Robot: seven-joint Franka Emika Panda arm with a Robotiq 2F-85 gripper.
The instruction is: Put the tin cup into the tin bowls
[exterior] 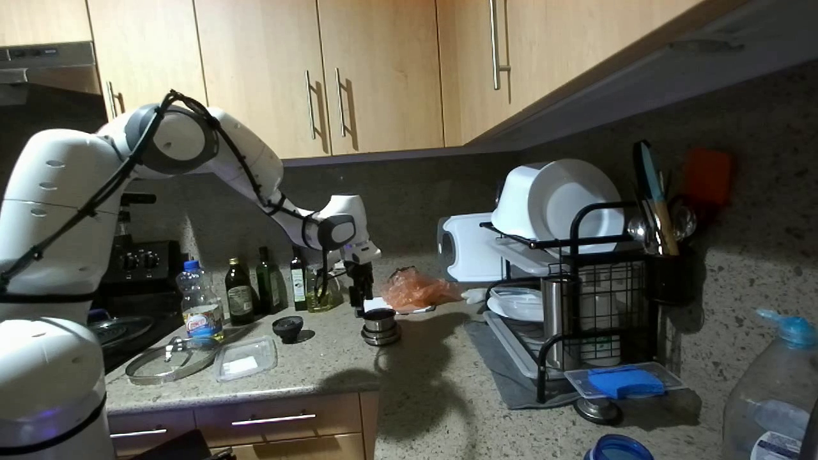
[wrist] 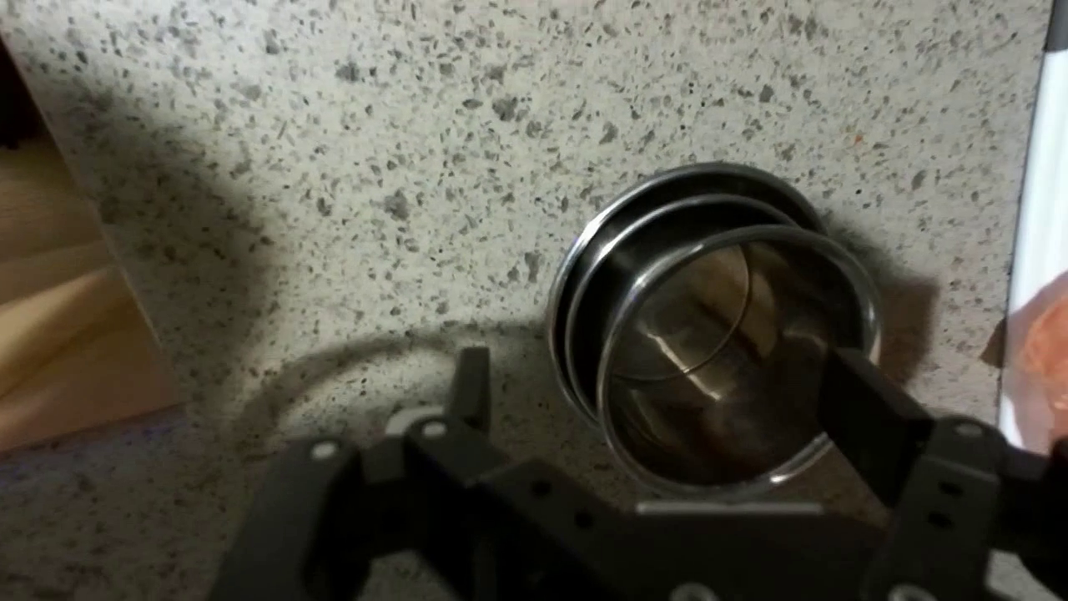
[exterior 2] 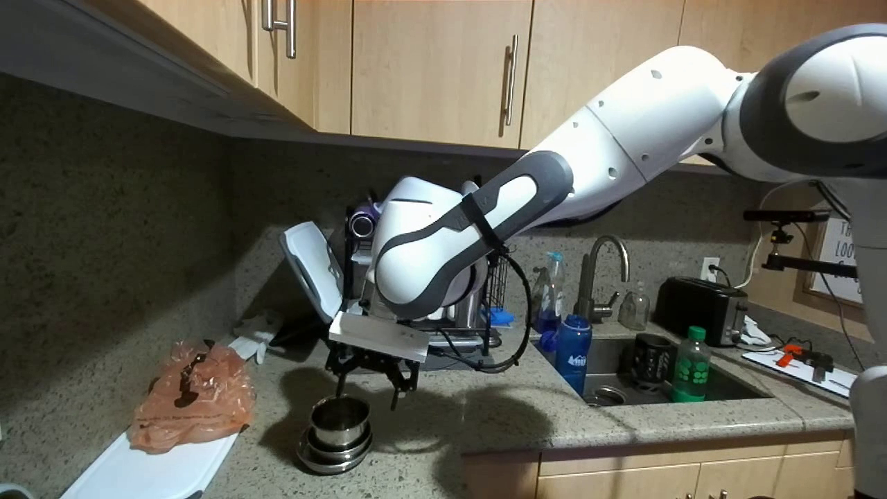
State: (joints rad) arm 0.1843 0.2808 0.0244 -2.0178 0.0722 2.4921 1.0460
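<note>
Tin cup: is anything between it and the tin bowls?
Nothing visible: the tin cup already sits in the tin bowls. The claw is open; whether one finger touches the cup is unclear.

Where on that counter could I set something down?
Bare counter shows between the plastic tray and the tin bowls, and between those bowls and the grey mat. It's crowded around the clear lid and bottles, and at the tin cup by the jaws.
</note>
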